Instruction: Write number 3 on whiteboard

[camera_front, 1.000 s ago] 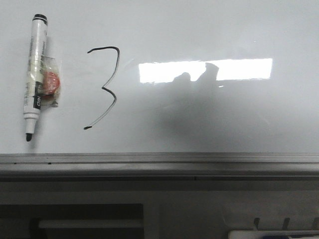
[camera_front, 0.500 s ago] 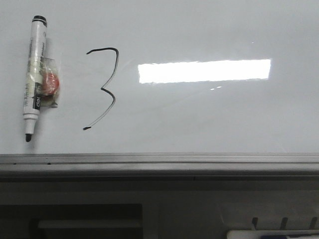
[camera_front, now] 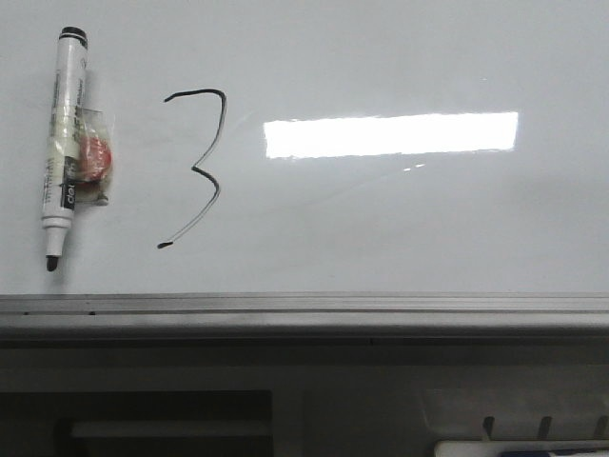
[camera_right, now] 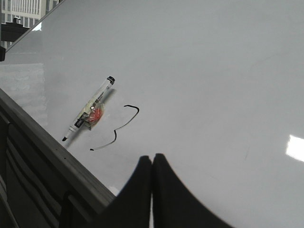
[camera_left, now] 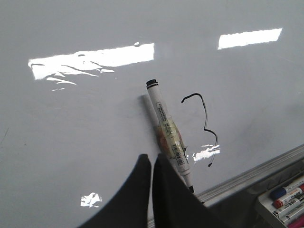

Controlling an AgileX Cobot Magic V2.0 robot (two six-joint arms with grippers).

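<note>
A thin black hand-drawn angular number 3 [camera_front: 197, 168] sits on the left part of the large glossy pale grey-white whiteboard [camera_front: 400, 219], just left of the bright rectangular strip of reflected light [camera_front: 391, 134]. The board's grey metal frame edge [camera_front: 304, 307] runs along its near side.

Left of the figure, a little apart from it, lies a white-barrelled marker with a black end and an exposed black tip [camera_front: 62, 148], its tip pointing toward the frame. A small clear wrapper with something red-orange inside [camera_front: 92, 158] clings to the middle of its barrel.

From the left wrist view, the left hand [camera_left: 152, 164] has its two dark fingers pressed together with nothing between them, above the board near the marker [camera_left: 168, 133], with the 3 [camera_left: 202, 124] just beyond. A tray of coloured markers [camera_left: 285, 202] shows past the frame.

The right hand [camera_right: 152, 164] is likewise pressed together and holds nothing, well apart from the marker [camera_right: 89, 115] and the 3 [camera_right: 118, 127].
</note>
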